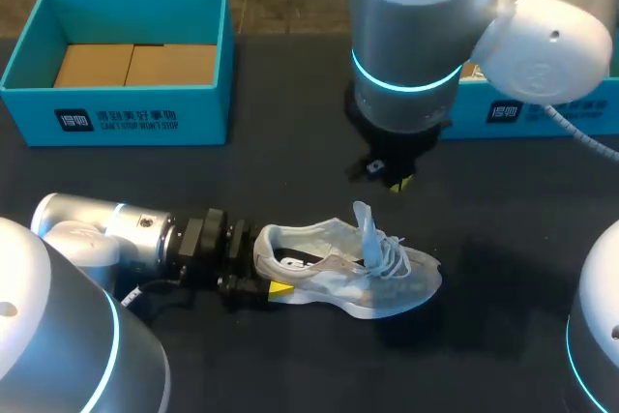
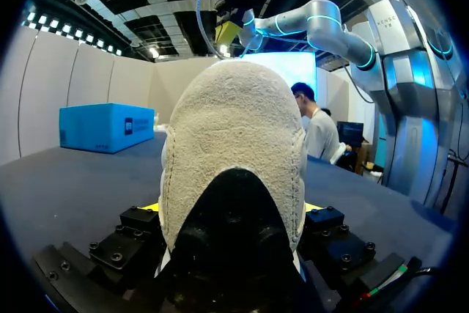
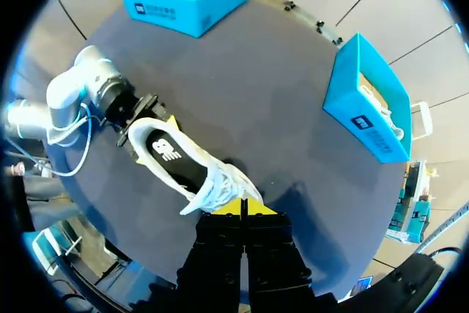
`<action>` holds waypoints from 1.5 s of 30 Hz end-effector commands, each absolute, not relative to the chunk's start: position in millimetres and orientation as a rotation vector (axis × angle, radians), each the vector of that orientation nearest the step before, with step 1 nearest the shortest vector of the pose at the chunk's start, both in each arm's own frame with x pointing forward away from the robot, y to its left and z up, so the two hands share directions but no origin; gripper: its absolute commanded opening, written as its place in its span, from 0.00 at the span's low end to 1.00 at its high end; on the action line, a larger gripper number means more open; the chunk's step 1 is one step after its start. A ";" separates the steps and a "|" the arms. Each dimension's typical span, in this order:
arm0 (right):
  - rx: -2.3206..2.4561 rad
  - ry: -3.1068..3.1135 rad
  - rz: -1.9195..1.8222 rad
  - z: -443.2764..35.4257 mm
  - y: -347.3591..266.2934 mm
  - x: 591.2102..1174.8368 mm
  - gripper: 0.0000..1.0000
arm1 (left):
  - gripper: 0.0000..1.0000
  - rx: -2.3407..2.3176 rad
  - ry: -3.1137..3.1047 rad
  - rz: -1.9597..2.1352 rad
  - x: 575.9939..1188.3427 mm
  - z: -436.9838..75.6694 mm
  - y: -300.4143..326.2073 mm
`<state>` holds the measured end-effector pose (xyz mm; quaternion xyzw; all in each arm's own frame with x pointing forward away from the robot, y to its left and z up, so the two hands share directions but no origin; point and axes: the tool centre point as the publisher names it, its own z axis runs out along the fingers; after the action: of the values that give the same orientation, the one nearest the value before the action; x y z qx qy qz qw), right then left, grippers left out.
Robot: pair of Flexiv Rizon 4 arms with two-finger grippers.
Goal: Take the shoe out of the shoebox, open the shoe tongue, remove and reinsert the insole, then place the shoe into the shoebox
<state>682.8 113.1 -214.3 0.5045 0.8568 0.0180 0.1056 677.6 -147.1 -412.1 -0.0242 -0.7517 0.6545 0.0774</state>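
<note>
Head view: shoe (image 1: pixel 353 276) lies with heel clamped in left gripper (image 1: pixel 267 264).

Left arm (image 1: pixel 97 234) and right arm (image 1: pixel 416 16): glossy silver-white shells, glowing cyan rings; left hand (image 1: pixel 266 266) black, screw-studded, yellow-tipped

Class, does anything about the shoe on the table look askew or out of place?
Yes. On the shoe, the tongue stands straight up above the laces instead of lying flat. The left end effector clamps its heel. Nothing else stands out.
</note>
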 end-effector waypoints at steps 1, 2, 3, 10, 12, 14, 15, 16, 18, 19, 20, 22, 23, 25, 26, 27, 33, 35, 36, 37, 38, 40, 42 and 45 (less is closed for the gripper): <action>1.415 2.580 0.066 -213.0 114.3 683.3 0.00 | 0.00 -0.070 -2.253 1.963 677.2 -412.9 -147.6; 1.358 2.619 0.076 -210.9 115.8 682.7 0.00 | 0.00 -0.070 -2.253 1.963 677.2 -412.9 -147.6; 1.346 2.626 0.078 -209.1 117.8 682.1 0.00 | 0.00 -0.070 -2.253 1.963 677.2 -412.9 -147.6; 1.010 2.811 0.083 -201.1 151.4 688.5 0.00 | 0.00 -0.070 -2.253 1.963 677.2 -412.9 -147.6; 0.807 2.909 0.088 -201.6 163.8 687.1 0.00 | 0.00 -0.070 -2.253 1.963 677.2 -412.9 -147.6; 0.895 2.912 -0.045 -203.2 169.5 686.8 0.00 | 0.00 -0.070 -2.253 1.963 677.2 -412.9 -147.6; 0.895 2.912 -0.045 -203.2 169.5 686.8 0.00 | 0.00 -0.070 -2.253 1.963 677.2 -412.9 -147.6; 0.895 2.912 -0.045 -203.2 169.5 686.8 0.00 | 0.00 -0.070 -2.253 1.963 677.2 -412.9 -147.6; 0.895 2.912 -0.045 -203.2 169.5 686.8 0.00 | 0.00 -0.070 -2.253 1.963 677.2 -412.9 -147.6; 0.895 2.912 -0.045 -203.2 169.5 686.8 0.00 | 0.00 -0.070 -2.253 1.963 677.2 -412.9 -147.6; 0.895 2.912 -0.045 -203.2 169.5 686.8 0.00 | 0.00 -0.070 -2.253 1.963 677.2 -412.9 -147.6; 0.895 2.912 -0.045 -203.2 169.5 686.8 0.00 | 0.00 -0.070 -2.253 1.963 677.2 -412.9 -147.6; 0.895 2.912 -0.045 -203.2 169.5 686.8 0.00 | 0.00 -0.070 -2.253 1.963 677.2 -412.9 -147.6; 0.895 2.912 -0.045 -203.2 169.5 686.8 0.00 | 0.00 -0.070 -2.253 1.963 677.2 -412.9 -147.6; 0.844 2.954 -0.021 -212.4 179.6 688.3 0.00 | 0.00 -0.070 -2.253 1.963 677.2 -412.9 -147.6; 0.785 2.972 -0.017 -217.4 186.5 688.0 0.00 | 0.00 -0.070 -2.253 1.963 677.2 -412.9 -147.6; 0.638 2.996 -0.010 -231.3 215.0 675.4 0.00 | 0.00 -0.070 -2.253 1.963 677.2 -412.9 -147.6; 0.615 2.994 -0.040 -234.7 219.1 670.5 0.00 | 0.00 -0.070 -2.253 1.963 677.2 -412.9 -147.6; 0.615 2.994 -0.040 -234.7 219.1 670.5 0.00 | 0.00 -0.070 -2.253 1.963 677.2 -412.9 -147.6; 0.615 2.994 -0.040 -234.7 219.1 670.5 0.00 | 0.00 -0.070 -2.253 1.963 677.2 -412.9 -147.6; 0.615 2.994 -0.040 -234.7 219.1 670.5 0.00 | 0.00 -0.070 -2.253 1.963 677.2 -412.9 -147.6; 0.615 2.994 -0.040 -234.7 219.1 670.5 0.00 | 0.00 -0.070 -2.253 1.963 677.2 -412.9 -147.6; 0.615 2.994 -0.040 -234.7 219.1 670.5 0.00 | 0.00 -0.070 -2.253 1.963 677.2 -412.9 -147.6; 0.615 2.994 -0.040 -234.7 219.1 670.5 0.00 | 0.00 -0.070 -2.253 1.963 677.2 -412.9 -147.6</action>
<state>669.6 216.0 -234.2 0.2007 0.9786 -0.0086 0.0435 677.6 -147.1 -412.1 -0.0242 -0.7517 0.6545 0.0774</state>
